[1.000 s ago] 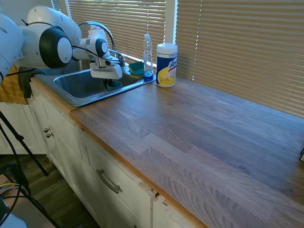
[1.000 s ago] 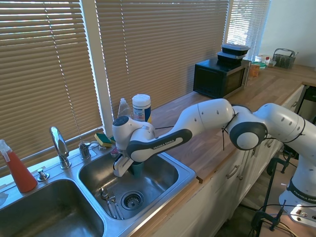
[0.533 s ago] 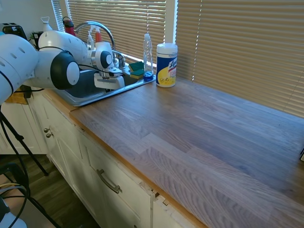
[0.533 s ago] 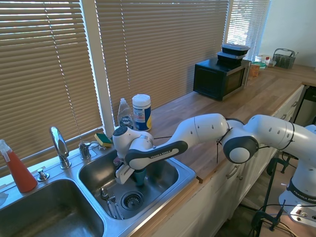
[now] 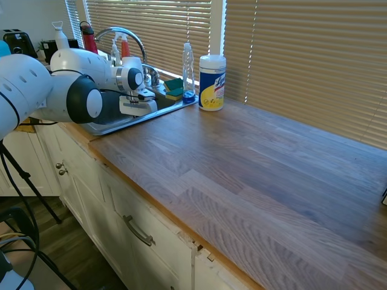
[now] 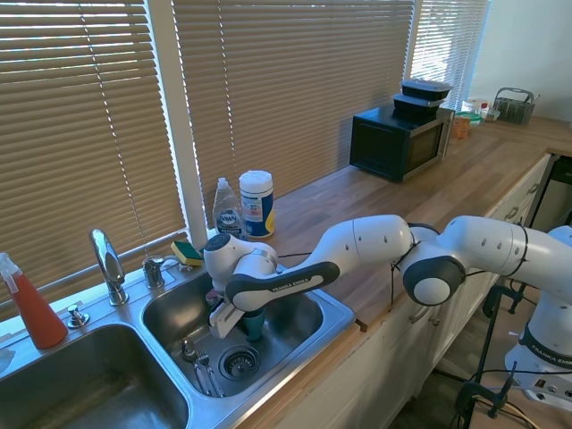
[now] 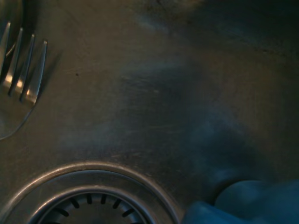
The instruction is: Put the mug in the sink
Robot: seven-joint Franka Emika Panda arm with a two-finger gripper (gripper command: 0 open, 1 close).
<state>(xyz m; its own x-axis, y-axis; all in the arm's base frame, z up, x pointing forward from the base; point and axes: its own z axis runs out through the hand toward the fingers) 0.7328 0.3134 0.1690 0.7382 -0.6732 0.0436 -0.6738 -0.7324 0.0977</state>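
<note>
The white arm is seen reaching down into the larger basin of the stainless steel sink [image 6: 335, 315], the basin bordering the wooden desk [image 5: 254, 163]. The hand [image 6: 243, 318] is lowered well inside the basin, close above its floor. The teal-blue mug [image 6: 254, 323] is seen upright at the hand, low in the basin beside the drain [image 6: 238, 362]. The hand appears to be pinching the mug, though whether the mug's base touches the basin floor cannot be told from the second exterior view. In the first exterior view the mug is hidden behind the arm and the sink rim.

In the wrist view, a blurred teal shape, taken to be the mug [image 7: 247, 205], is seen at the bottom edge, just beside the drain ring [image 7: 93, 196]. Fork tines [image 7: 23, 70] are seen lying on the basin floor.

On the desk behind the sink, a white wipes canister [image 5: 212, 83] is seen standing upright, with a clear dish soap bottle [image 5: 188, 71] just beside it. A green and yellow sponge [image 5: 174, 87] is noted at the sink's back edge, near the curved chrome faucet [image 5: 124, 35]. A red spray bottle [image 6: 31, 306] stands behind the other basin.
</note>
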